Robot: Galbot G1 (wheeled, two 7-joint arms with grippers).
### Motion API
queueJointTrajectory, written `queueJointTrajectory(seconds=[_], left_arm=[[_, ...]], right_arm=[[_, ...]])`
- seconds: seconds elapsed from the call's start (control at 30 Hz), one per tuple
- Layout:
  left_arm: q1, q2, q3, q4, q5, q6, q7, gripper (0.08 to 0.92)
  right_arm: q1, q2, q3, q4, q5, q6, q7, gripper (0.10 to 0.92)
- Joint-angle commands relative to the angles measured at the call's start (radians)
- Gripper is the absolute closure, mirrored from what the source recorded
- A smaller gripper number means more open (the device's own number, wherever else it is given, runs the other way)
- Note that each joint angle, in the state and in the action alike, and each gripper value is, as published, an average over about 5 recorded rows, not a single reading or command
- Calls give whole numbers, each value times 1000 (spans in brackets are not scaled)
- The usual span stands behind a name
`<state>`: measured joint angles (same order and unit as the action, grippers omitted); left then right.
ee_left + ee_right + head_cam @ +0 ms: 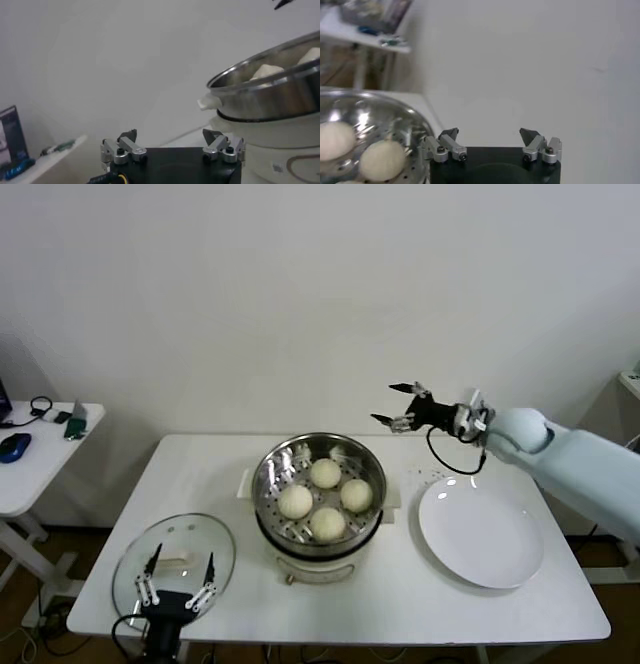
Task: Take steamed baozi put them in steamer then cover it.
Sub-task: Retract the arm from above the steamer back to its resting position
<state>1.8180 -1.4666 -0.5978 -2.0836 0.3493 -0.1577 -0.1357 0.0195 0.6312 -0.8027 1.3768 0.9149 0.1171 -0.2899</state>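
Several cream-white baozi [325,472] lie on the perforated tray inside the steel steamer [270,469], which stands on its white base at the table's middle. The baozi also show in the right wrist view [381,160], and the steamer shows in the left wrist view [270,95]. The glass cover [128,569] with its white bar handle lies flat at the front left. My left gripper [179,579] is open and empty well above the cover. My right gripper [398,406] is open and empty, held in the air behind and to the right of the steamer.
An empty white plate [482,530] lies to the right of the steamer. A small side table [40,459] with a blue mouse and cables stands at the left. A white wall runs behind the table.
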Motion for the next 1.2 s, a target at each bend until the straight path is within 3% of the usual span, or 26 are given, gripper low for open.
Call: queueJointTrajectory(seconds=[0.03,0.23,0.53,0.8,1.0,1.2], left_arm=[[11,-13,-8,-21,353,52,-44,177],[18,-7,-29,-45,564,155,-41,177],[10,15,-60,-12,1033,211,0,177],[-108,29,-71,143,1226,200,-9,177],[-201,22,-90,303,1253,164,-29,177],[-234,10,-112,374,1261,147,-18,177]], right_arm=[[-813,-37,867,109,-113,39,245,203],[-1117,122,1216,201,-226,-27,311,203],[-1323,316,1476,289,-324,-121,250,203],[-1442,394,1592,371,-376,-179,180,203],[-1483,411,1620,385,-389,-165,152,203],[-1497,429,1627,383,-434,-148,137,203]])
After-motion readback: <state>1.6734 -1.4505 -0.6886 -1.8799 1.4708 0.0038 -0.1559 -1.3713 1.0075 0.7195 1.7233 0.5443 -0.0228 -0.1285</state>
